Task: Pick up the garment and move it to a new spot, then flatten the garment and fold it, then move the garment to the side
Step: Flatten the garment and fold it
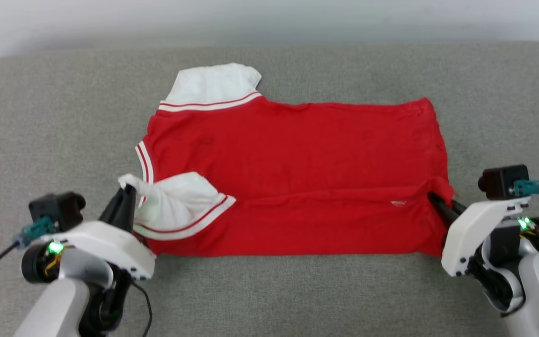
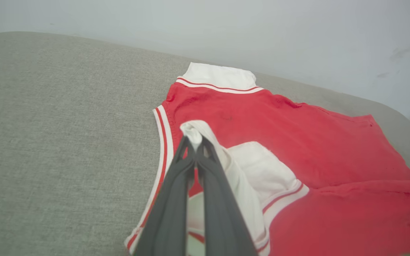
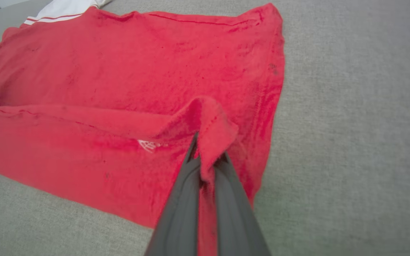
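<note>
Red jersey-style garment point(image 1: 297, 154) with white short sleeves and red-and-white striped trim lies spread between the two grippers, neckline toward the left one and hem toward the right one. No print shows on the upturned side.

The left gripper point(image 1: 129, 189) has its two long dark fingers pressed together on the tip of the white near sleeve point(image 1: 176, 201), which is drawn in over the red body just right of the fingertips. In the left wrist view the pinch point(image 2: 195, 142) bunches the white cloth into a small knot above the fingertips. The white far sleeve point(image 1: 213, 84) lies flat well beyond this gripper.

The right gripper point(image 1: 431, 196) is clamped on the red hem corner, and the right wrist view shows the cloth peaked into a little tent over the fingertips point(image 3: 206, 153). A long crease runs from this pinch toward the left gripper, with a small white label point(image 1: 398, 203) just left of the right fingertips.

Under everything is a grey woven upholstery surface point(image 1: 63, 117), soft-looking, rounded at its far edge. Behind it, beyond both grippers, stands a plain pale wall point(image 1: 269, 18), faintly scuffed in the left wrist view point(image 2: 397, 53).
</note>
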Controlling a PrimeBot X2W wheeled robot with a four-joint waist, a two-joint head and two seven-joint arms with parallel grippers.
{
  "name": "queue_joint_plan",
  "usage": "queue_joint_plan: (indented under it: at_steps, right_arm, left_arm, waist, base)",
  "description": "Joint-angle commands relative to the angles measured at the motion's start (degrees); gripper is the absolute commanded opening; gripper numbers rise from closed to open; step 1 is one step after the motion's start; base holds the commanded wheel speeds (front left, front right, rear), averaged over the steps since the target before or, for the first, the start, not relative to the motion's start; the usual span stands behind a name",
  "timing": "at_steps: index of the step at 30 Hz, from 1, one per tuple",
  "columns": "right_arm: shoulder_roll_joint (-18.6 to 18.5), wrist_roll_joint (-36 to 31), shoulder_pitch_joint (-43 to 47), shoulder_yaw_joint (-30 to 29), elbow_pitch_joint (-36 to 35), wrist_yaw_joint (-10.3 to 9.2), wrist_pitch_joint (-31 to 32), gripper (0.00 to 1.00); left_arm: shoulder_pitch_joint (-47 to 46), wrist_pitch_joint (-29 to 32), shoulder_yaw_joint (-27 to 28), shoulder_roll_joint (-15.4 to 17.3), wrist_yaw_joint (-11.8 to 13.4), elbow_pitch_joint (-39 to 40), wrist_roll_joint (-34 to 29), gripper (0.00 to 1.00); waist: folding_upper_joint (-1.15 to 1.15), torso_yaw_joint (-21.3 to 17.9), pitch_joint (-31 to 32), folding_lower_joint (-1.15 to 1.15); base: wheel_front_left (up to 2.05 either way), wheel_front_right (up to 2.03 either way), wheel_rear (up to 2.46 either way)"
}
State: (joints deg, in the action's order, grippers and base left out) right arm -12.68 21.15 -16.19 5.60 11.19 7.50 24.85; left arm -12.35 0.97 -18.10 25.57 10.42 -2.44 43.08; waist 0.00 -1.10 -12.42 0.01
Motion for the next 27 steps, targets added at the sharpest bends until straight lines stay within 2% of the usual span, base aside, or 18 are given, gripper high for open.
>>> queue_joint_plan:
  at_steps: [1,8,10,11,12,13,14,19,23,27]
  right_arm:
    - [-0.2,0.2,-1.3,0.1,0.8,-0.02,-0.4,0.00]
    - [-0.4,1.1,-7.3,2.1,11.3,-0.02,-5.0,0.02]
    - [-0.4,0.9,-8.0,3.0,14.1,-0.03,-6.5,0.42]
    - [-0.3,1.1,-8.2,3.6,15.4,-0.04,-7.3,0.87]
    - [-0.2,1.3,-8.3,4.2,16.6,-0.04,-8.0,1.00]
    - [-0.2,1.4,-8.6,4.9,17.1,-0.05,-9.2,1.00]
    - [-0.2,1.6,-8.7,5.4,17.6,-0.06,-10.6,1.00]
    - [-1.5,1.5,-7.9,7.0,16.2,-0.04,-19.4,1.00]
    - [-2.0,1.5,-5.3,6.1,12.8,-0.03,-26.0,1.00]
    - [-1.9,-0.5,-2.1,3.6,7.9,-0.03,-29.9,1.00]
  left_arm:
    - [-1.2,-0.5,0.1,-0.2,-0.5,-0.9,-0.2,0.00]
    - [-9.8,-2.0,-1.2,-2.7,-5.0,-13.0,0.5,0.00]
    - [-11.7,-1.7,-1.4,-3.5,-6.2,-16.8,1.0,0.00]
    - [-12.4,-1.3,-1.7,-3.9,-6.9,-18.5,1.5,0.11]
    - [-13.1,-1.4,-1.8,-4.1,-7.4,-20.2,1.7,0.44]
    - [-13.7,-1.4,-1.7,-4.2,-7.9,-21.8,2.1,0.83]
    - [-14.1,-1.7,-1.7,-4.3,-8.4,-23.0,2.2,1.00]
    - [-14.5,-2.2,-1.1,-3.7,-10.1,-26.8,3.3,1.00]
    - [-12.8,-1.1,-1.1,-1.6,-10.8,-25.9,3.4,1.00]
    - [-10.5,2.6,-1.3,2.0,-10.6,-22.2,3.6,1.00]
  waist:
    - [0.00,0.1,-1.8,-0.01]
    - [0.00,0.0,-5.8,-0.01]
    - [0.00,0.0,-6.3,-0.01]
    - [0.00,-0.1,-6.5,-0.01]
    - [0.00,-0.2,-6.6,-0.01]
    - [0.00,-0.3,-6.6,-0.01]
    - [0.00,-0.5,-6.5,-0.01]
    - [0.00,-1.1,-4.5,-0.01]
    - [0.00,-1.6,-1.7,-0.01]
    - [0.00,-2.2,1.1,-0.01]
  base:
    - [0.00,0.00,0.00]
    - [0.00,0.00,0.00]
    - [0.00,0.00,0.00]
    - [0.00,0.00,0.00]
    - [0.00,0.00,0.00]
    - [0.00,0.00,0.00]
    - [0.00,0.00,0.00]
    - [0.00,0.00,0.00]
    - [0.00,0.00,0.00]
    - [0.00,0.00,0.00]
